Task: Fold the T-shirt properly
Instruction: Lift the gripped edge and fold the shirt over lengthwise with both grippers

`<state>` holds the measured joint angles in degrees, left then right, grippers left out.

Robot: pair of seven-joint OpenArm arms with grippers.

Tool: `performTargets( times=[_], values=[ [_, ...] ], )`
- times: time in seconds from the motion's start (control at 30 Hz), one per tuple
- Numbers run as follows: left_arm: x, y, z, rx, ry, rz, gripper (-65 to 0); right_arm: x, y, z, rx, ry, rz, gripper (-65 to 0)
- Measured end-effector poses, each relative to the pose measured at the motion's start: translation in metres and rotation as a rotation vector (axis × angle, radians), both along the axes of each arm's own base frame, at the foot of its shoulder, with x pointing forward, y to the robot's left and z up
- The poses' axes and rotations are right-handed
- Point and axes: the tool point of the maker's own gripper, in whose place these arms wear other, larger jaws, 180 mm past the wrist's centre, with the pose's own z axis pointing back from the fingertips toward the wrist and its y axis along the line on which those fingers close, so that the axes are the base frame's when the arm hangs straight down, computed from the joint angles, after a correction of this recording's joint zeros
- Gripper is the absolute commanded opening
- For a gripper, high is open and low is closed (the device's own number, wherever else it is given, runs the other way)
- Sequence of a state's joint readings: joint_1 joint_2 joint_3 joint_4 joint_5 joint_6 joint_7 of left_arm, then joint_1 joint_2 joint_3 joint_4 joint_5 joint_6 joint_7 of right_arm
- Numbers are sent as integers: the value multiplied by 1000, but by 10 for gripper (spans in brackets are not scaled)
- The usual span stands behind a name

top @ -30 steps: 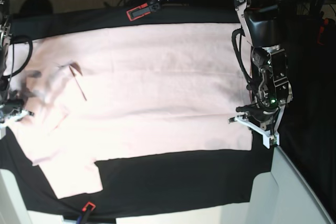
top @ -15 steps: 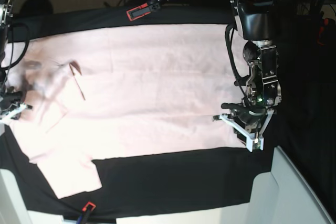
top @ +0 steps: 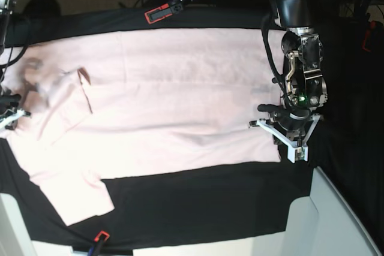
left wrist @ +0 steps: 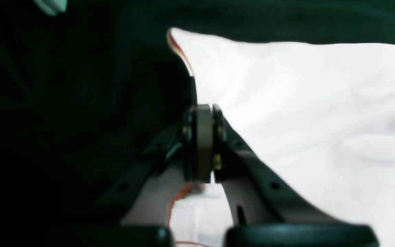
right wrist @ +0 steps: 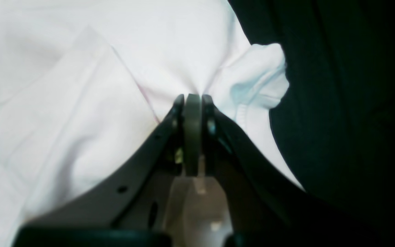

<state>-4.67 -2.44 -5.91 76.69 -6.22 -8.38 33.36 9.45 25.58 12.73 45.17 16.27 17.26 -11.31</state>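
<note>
Both grippers pinch the T-shirt (top: 180,94): left gripper (left wrist: 202,113) hem, right gripper (right wrist: 193,99) collar | risk: uneven pull skews fold, thin pinch slips

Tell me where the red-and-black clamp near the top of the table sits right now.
In the base view the red-and-black clamp lies on the black table cloth, upper middle-left, just beyond the pale pink T-shirt's far edge.
</note>
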Motion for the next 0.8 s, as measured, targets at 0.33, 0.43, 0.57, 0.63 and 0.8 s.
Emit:
performTargets(
  times=[0.33,0.43,0.57,0.63,0.8],
  values=[
    [-17,-1,16,29,-42,-14,-650,-13,3,-6,-5,42,15,-650],
    [-25,-2,20,37,-49,-19,-650,-13,8,1,-23,18,38,-650],
    [-34,-2,24,48,-57,-23,-650,-16,11,12,-13,-34,21,-650],
    [-38,-2,24,51,-54,-24,-650,-22,9,12,-11,-31,2,-650],
    [-55,-2,21,59,-37,-30,-650,-39,6,11,-12,18,-12,-650]
  ],
)
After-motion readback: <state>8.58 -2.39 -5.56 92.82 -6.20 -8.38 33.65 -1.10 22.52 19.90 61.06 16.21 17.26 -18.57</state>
